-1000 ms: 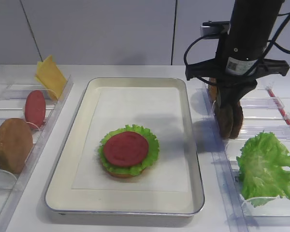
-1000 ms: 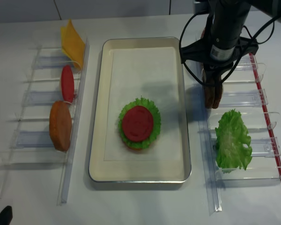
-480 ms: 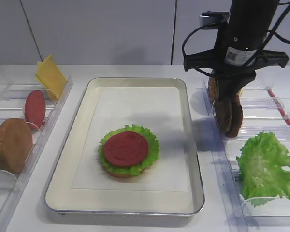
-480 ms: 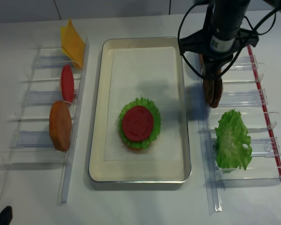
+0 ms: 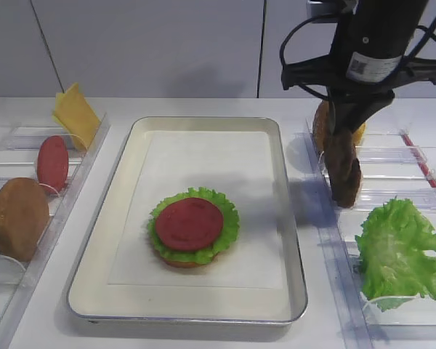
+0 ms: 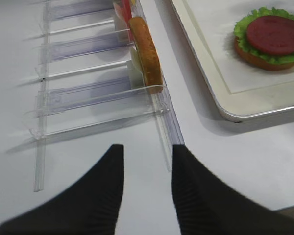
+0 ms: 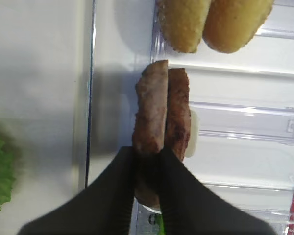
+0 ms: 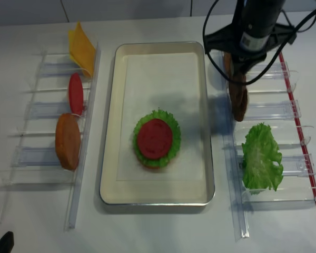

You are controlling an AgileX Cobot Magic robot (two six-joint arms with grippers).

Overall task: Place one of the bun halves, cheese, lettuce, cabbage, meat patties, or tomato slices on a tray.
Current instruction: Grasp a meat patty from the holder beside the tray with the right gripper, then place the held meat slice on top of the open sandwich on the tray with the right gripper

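Two rough dark-brown meat patties, upright

Clear plastic racks flank a white table.

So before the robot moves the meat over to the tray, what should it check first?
1. Right gripper shut on a meat patty: ok.
2. Only one patty gripped: cannot tell; the second patty sits pressed against it.
3. Patty lifted clear of the clear bin: cannot tell.
4. Landing spot ready, tomato slice on lettuce and bun in the tray: ok.
5. Path across the tray free of the left gripper: ok; it hangs open by the left bins.
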